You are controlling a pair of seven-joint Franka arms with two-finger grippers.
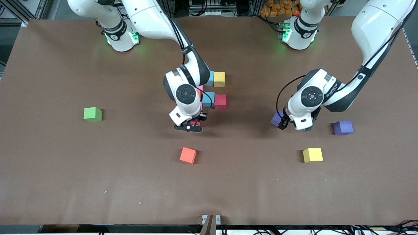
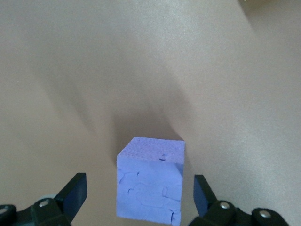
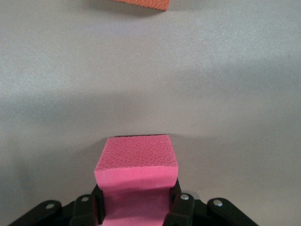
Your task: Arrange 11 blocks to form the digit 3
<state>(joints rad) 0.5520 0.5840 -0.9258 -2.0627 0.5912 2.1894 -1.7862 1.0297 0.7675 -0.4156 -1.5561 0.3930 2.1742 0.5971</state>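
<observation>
My right gripper [image 1: 192,126] is shut on a pink block [image 3: 136,162], low over the table between a cluster of blocks and the orange block [image 1: 188,155]. The cluster holds two light blue blocks [image 1: 209,99], a yellow one [image 1: 219,79] and a crimson one [image 1: 220,101], with another pink block [image 1: 200,87] partly hidden by the right arm. My left gripper [image 2: 139,188] is open, its fingers [image 2: 73,193] standing apart on either side of a purple block [image 2: 150,183] that rests on the table. In the front view my left gripper [image 1: 284,125] half covers this purple block [image 1: 277,118].
A second purple block [image 1: 343,127] and a yellow block [image 1: 313,155] lie toward the left arm's end. The lone green cube [image 1: 92,114] sits toward the right arm's end. The orange block's edge [image 3: 141,4] shows in the right wrist view.
</observation>
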